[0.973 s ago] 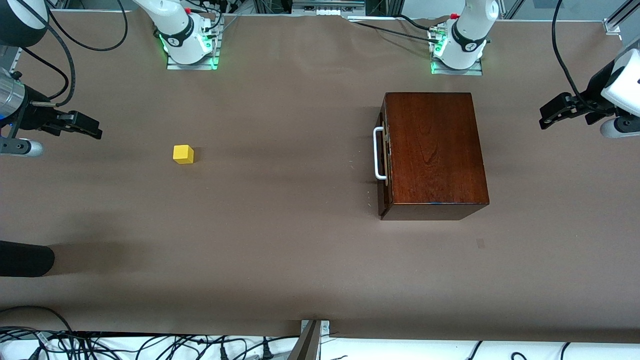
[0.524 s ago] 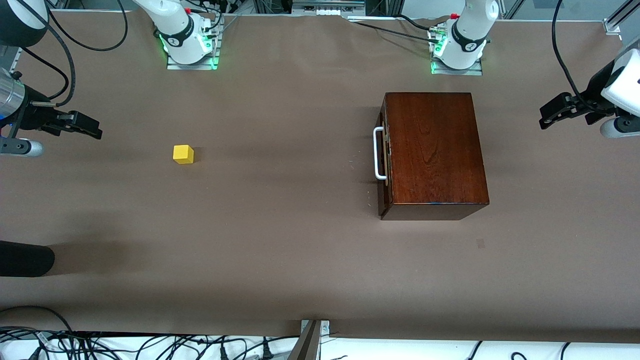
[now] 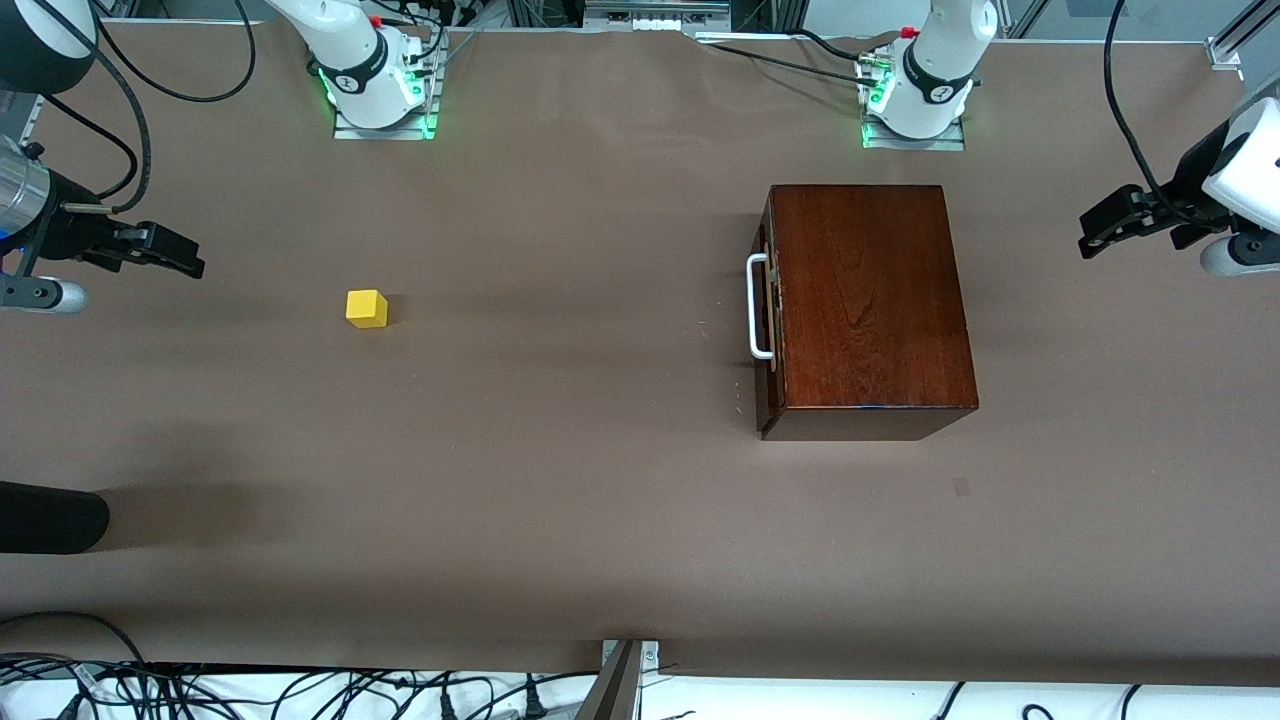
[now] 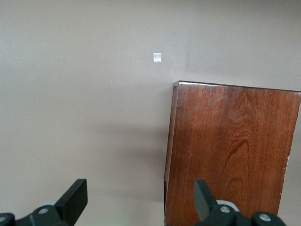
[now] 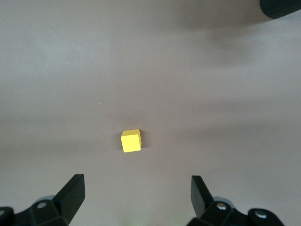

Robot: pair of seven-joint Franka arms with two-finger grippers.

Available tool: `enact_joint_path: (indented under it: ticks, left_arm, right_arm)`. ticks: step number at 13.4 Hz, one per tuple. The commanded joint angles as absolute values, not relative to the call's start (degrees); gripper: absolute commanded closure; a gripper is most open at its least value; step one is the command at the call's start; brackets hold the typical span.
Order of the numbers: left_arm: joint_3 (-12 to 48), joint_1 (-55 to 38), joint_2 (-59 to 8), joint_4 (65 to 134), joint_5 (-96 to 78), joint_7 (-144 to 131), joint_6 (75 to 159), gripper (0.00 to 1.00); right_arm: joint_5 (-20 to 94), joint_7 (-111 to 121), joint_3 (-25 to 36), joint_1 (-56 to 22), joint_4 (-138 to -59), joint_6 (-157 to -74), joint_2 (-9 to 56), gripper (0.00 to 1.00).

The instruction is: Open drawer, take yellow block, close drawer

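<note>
I hold both arms waiting: left gripper [image 4: 141, 200] wide open high by the glossy mahogany box's back, opposite the shut drawer [image 3: 766, 318], right gripper [image 5: 136, 195] wide open above the small yellow cube [image 3: 367, 308], lying on the table.

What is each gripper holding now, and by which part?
Nothing is held. The left gripper and right gripper are open and empty; the yellow block lies alone on the table.
</note>
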State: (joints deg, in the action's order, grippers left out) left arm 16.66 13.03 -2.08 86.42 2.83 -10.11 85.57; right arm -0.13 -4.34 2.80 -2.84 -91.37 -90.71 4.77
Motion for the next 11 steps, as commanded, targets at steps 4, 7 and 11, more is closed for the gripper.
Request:
enact_joint_path:
  ticks: [4,7,11]
  left_arm:
    - [16.79,13.97,-0.79,87.54,1.14,-8.70,86.40,0.00]
    - [16.79,14.06,-0.88,87.45,1.06,-8.61,86.40,0.00]
    - [16.70,15.11,-0.97,87.28,0.79,-4.41,87.19,0.00]
  right_arm:
    - [0.09,-4.13,3.16,-3.25,-91.32,-90.18,4.04,0.00]
    - [0.09,-4.13,3.16,-3.25,-91.32,-90.26,4.04,0.00]
    - [0.09,-4.13,3.08,-3.25,-91.23,-90.35,4.04,0.00]
